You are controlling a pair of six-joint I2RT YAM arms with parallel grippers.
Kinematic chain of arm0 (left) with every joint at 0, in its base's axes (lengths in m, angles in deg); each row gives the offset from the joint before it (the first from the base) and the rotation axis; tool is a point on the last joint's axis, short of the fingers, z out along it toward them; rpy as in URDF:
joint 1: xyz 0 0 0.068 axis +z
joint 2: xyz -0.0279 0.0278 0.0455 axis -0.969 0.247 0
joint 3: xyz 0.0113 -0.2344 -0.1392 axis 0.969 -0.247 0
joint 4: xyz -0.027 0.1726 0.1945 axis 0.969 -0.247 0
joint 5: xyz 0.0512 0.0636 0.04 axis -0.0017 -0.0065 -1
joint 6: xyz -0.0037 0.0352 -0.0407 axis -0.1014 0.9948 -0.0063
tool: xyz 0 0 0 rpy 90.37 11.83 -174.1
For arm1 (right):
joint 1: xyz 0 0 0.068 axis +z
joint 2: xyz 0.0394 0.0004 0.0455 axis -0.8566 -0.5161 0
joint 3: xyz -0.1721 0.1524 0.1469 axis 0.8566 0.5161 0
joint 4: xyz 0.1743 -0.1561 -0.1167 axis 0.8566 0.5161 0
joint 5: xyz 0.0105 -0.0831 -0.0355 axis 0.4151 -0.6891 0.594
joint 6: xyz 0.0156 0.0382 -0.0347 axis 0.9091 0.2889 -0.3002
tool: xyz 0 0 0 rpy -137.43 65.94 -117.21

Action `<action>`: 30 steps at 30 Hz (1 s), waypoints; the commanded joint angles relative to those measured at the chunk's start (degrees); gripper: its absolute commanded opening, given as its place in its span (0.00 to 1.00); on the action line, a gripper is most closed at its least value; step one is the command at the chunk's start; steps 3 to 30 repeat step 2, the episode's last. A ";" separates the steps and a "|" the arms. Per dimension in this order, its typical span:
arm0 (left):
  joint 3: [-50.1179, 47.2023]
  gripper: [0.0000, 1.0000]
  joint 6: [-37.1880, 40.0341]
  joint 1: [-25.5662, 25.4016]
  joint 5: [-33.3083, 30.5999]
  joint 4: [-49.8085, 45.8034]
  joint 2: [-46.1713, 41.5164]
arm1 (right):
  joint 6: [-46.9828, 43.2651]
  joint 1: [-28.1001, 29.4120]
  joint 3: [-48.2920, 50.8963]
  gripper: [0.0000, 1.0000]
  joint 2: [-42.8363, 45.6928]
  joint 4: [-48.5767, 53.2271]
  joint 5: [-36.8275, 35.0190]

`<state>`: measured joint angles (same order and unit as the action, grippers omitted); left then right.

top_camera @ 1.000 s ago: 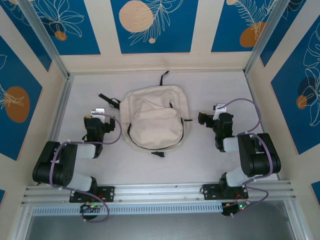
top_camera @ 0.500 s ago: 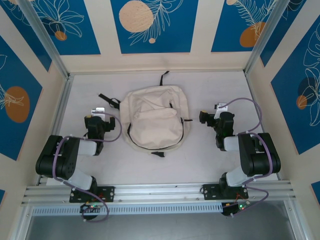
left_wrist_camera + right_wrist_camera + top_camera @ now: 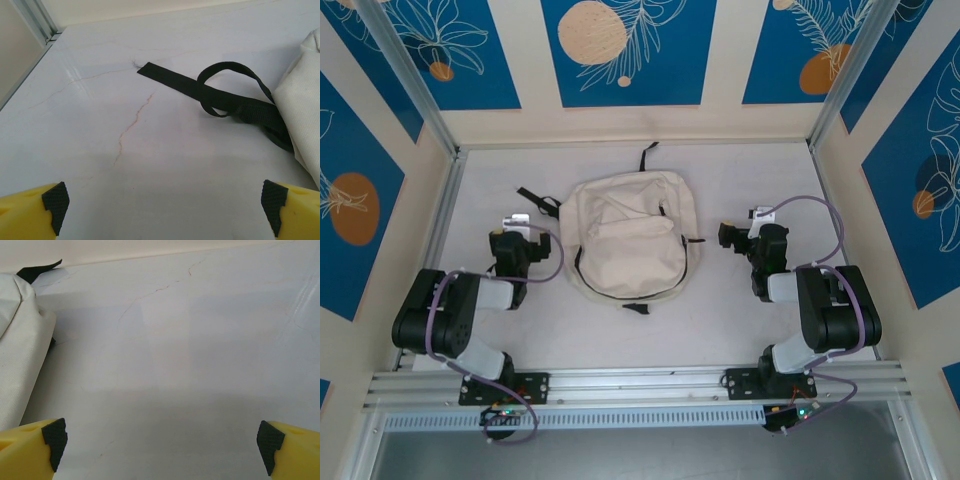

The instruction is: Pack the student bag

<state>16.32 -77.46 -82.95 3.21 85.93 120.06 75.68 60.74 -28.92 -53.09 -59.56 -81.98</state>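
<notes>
Soft, floppy and likely light, the student bag point(image 3: 630, 245) wants pinching at its black strap point(image 3: 225, 97) or a fabric fold; the left gripper point(image 3: 164, 202) and right gripper point(image 3: 162, 440) flank it, open and empty.

The student bag point(image 3: 630, 245), a cream fabric backpack with black zipper trim, is lying flat mid-table point(image 3: 720, 330), its front pocket facing up. Its side strap point(image 3: 535, 200) is trailing toward ten o'clock, and its top strap point(image 3: 646, 155) is pointing toward twelve.

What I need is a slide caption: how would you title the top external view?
Student bag lies flat between the open left gripper and open right gripper, neither touching it.
</notes>
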 commanded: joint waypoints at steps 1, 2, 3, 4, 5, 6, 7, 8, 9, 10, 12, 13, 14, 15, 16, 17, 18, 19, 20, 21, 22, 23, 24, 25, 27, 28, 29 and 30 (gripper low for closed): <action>0.67 1.00 -0.29 1.00 0.83 1.30 0.13 | -0.10 -0.22 -1.28 0.99 -0.45 -1.34 0.17; 0.56 1.00 -0.23 0.92 0.82 1.56 0.01 | -0.11 -0.23 -1.15 0.99 -0.46 -1.46 0.29; 0.56 1.00 -0.23 0.92 0.82 1.56 0.01 | -0.11 -0.23 -1.15 0.99 -0.46 -1.46 0.29; 0.56 1.00 -0.23 0.92 0.82 1.56 0.01 | -0.11 -0.23 -1.15 0.99 -0.46 -1.46 0.29; 0.56 1.00 -0.23 0.92 0.82 1.56 0.01 | -0.11 -0.23 -1.15 0.99 -0.46 -1.46 0.29; 0.56 1.00 -0.23 0.92 0.82 1.56 0.01 | -0.11 -0.23 -1.15 0.99 -0.46 -1.46 0.29; 0.56 1.00 -0.23 0.92 0.82 1.56 0.01 | -0.11 -0.23 -1.15 0.99 -0.46 -1.46 0.29; 0.56 1.00 -0.23 0.92 0.82 1.56 0.01 | -0.11 -0.23 -1.15 0.99 -0.46 -1.46 0.29; 0.56 1.00 -0.23 0.92 0.82 1.56 0.01 | -0.11 -0.23 -1.15 0.99 -0.46 -1.46 0.29; 0.56 1.00 -0.23 0.92 0.82 1.56 0.01 | -0.11 -0.23 -1.15 0.99 -0.46 -1.46 0.29; 0.56 1.00 -0.23 0.92 0.82 1.56 0.01 | -0.11 -0.23 -1.15 0.99 -0.46 -1.46 0.29; 0.56 1.00 -0.23 0.92 0.82 1.56 0.01 | -0.11 -0.23 -1.15 0.99 -0.46 -1.46 0.29; 0.56 1.00 -0.23 0.92 0.82 1.56 0.01 | -0.11 -0.23 -1.15 0.99 -0.46 -1.46 0.29; 0.56 1.00 -0.23 0.92 0.82 1.56 0.01 | -0.11 -0.23 -1.15 0.99 -0.46 -1.46 0.29; 0.56 1.00 -0.23 0.92 0.82 1.56 0.01 | -0.11 -0.23 -1.15 0.99 -0.46 -1.46 0.29; 0.56 1.00 -0.23 0.92 0.82 1.56 0.01 | -0.11 -0.23 -1.15 0.99 -0.46 -1.46 0.29; 0.56 1.00 -0.23 0.92 0.82 1.56 0.01 | -0.11 -0.23 -1.15 0.99 -0.46 -1.46 0.29; 0.56 1.00 -0.23 0.92 0.82 1.56 0.01 | -0.11 -0.23 -1.15 0.99 -0.46 -1.46 0.29; 0.56 1.00 -0.23 0.92 0.82 1.56 0.01 | -0.11 -0.23 -1.15 0.99 -0.46 -1.46 0.29; 0.56 1.00 -0.23 0.92 0.82 1.56 0.01 | -0.11 -0.23 -1.15 0.99 -0.46 -1.46 0.29; 0.56 1.00 -0.23 0.92 0.82 1.56 0.01 | -0.11 -0.23 -1.15 0.99 -0.46 -1.46 0.29; 0.56 1.00 -0.23 0.92 0.82 1.56 0.01 | -0.11 -0.23 -1.15 0.99 -0.46 -1.46 0.29; 0.56 1.00 -0.23 0.92 0.82 1.56 0.01 | -0.11 -0.23 -1.15 0.99 -0.46 -1.46 0.29; 0.56 1.00 -0.23 0.92 0.82 1.56 0.01 | -0.11 -0.23 -1.15 0.99 -0.46 -1.46 0.29; 0.56 1.00 -0.23 0.92 0.82 1.56 0.01 | -0.11 -0.23 -1.15 0.99 -0.46 -1.46 0.29; 0.56 1.00 -0.23 0.92 0.82 1.56 0.01 | -0.11 -0.23 -1.15 0.99 -0.46 -1.46 0.29; 0.56 1.00 -0.23 0.92 0.82 1.56 0.01 | -0.11 -0.23 -1.15 0.99 -0.46 -1.46 0.29; 0.56 1.00 -0.23 0.92 0.82 1.56 0.01 | -0.11 -0.23 -1.15 0.99 -0.46 -1.46 0.29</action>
